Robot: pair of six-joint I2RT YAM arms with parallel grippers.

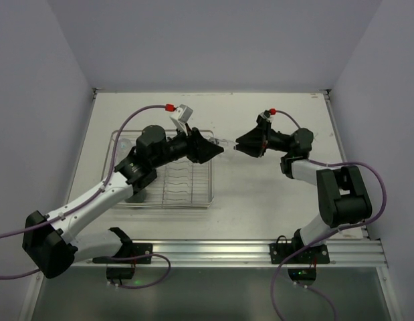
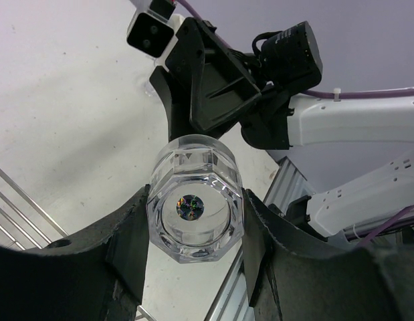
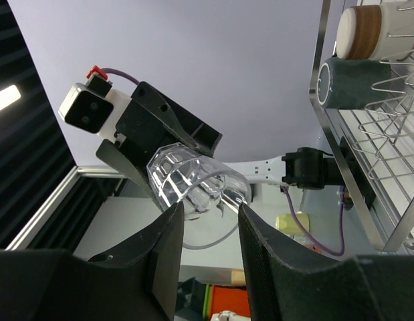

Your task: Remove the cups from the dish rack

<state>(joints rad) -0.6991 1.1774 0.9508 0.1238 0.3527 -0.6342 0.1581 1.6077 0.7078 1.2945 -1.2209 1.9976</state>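
A clear tumbler [image 1: 228, 143] hangs in the air right of the dish rack [image 1: 163, 201], held by my left gripper alone. My left gripper [image 2: 194, 226] is shut on its thick octagonal base [image 2: 193, 208]. My right gripper [image 3: 209, 219] faces it from the other side, its fingers part open at the tumbler's [image 3: 193, 178] open end. In the overhead view the left gripper [image 1: 215, 149] and right gripper [image 1: 242, 144] meet tip to tip. A cream cup with a brownish band [image 3: 372, 27] and a dark grey-green mug [image 3: 344, 83] lie in the rack [image 3: 325, 134].
The left arm reaches across the rack and hides much of it. An aluminium rail [image 1: 260, 251] runs along the near table edge. Pale walls close the table on three sides.
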